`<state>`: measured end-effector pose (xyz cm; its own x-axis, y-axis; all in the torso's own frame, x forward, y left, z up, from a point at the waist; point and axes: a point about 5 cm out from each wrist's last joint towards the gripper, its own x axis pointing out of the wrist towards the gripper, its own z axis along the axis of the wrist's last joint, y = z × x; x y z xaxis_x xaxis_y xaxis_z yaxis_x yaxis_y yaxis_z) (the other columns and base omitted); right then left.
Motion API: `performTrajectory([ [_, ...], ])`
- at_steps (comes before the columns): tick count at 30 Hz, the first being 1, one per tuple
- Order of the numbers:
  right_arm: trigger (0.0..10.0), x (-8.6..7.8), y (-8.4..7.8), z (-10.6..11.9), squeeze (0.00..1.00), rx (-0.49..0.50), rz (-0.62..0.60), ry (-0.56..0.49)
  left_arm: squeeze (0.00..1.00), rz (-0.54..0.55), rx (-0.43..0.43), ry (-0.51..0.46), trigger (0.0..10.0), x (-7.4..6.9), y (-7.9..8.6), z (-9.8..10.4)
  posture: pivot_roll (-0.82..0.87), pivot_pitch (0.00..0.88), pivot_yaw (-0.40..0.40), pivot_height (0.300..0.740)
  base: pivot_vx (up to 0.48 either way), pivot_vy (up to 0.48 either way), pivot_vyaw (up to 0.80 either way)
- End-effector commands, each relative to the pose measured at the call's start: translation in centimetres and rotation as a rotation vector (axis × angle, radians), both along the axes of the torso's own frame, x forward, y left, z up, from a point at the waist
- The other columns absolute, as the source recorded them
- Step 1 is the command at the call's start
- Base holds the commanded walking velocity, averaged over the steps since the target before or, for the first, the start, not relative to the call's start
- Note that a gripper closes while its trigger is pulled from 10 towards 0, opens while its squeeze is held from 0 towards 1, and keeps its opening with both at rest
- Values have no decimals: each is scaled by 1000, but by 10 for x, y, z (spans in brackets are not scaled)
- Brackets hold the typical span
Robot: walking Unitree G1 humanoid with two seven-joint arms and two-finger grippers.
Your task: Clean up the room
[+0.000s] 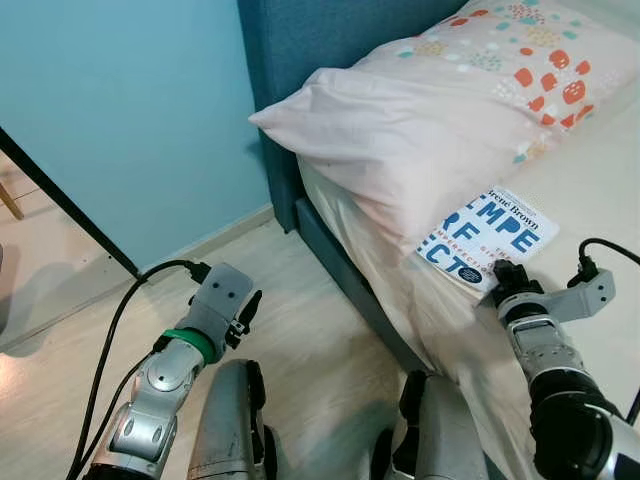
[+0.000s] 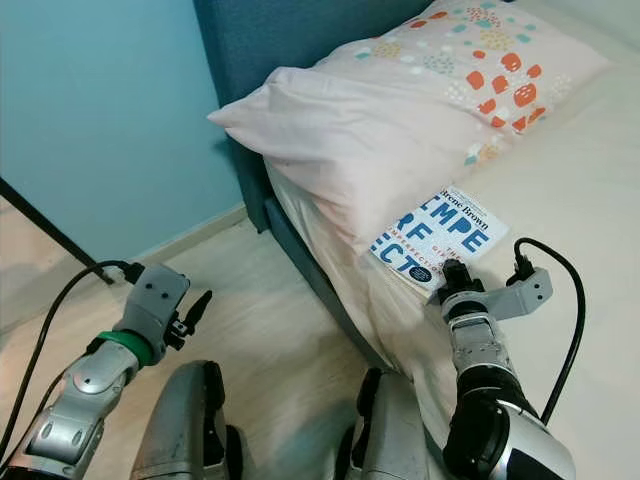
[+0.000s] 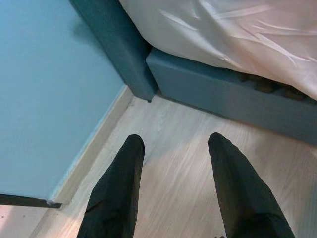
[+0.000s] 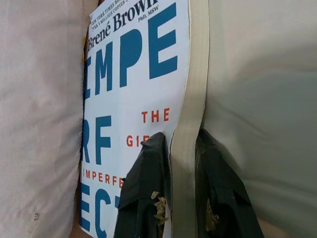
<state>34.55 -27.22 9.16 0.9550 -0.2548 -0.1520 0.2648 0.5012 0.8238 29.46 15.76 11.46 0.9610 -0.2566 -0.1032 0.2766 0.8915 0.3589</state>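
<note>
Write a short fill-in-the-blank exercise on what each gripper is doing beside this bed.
1. The right gripper is shut on the edge of the ____.
2. The book lies on the bed beside the ____.
3. The left gripper hangs open above the wooden ____.

Missing words: book; pillow; floor

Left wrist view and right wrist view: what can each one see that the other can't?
The left wrist view has the left pincer open over the pale wood floor, with the blue wall and the teal bed frame. The right wrist view has the right pincer shut on the edge of a white book with big blue letters, which lies on the bed beside the pillow. Both look along two black fingers, and both catch some of the pale bedsheet.
</note>
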Motion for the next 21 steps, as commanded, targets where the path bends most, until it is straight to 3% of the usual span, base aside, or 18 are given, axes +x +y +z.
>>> performTrajectory([
  [1,10000,-20,5,-35,0,66,-25,131,0,1,9,35,10000,-4,0,-11,155,227,77,567,0,0,0],
  [9,10000,-22,4,-34,0,48,-69,89,0,-1,9,37,10000,-4,0,-11,152,230,77,567,0,0,0],
  [21,10000,-28,-1,-38,0,25,-96,106,0,-2,8,39,10000,-4,0,-12,146,236,71,567,0,0,0],
])
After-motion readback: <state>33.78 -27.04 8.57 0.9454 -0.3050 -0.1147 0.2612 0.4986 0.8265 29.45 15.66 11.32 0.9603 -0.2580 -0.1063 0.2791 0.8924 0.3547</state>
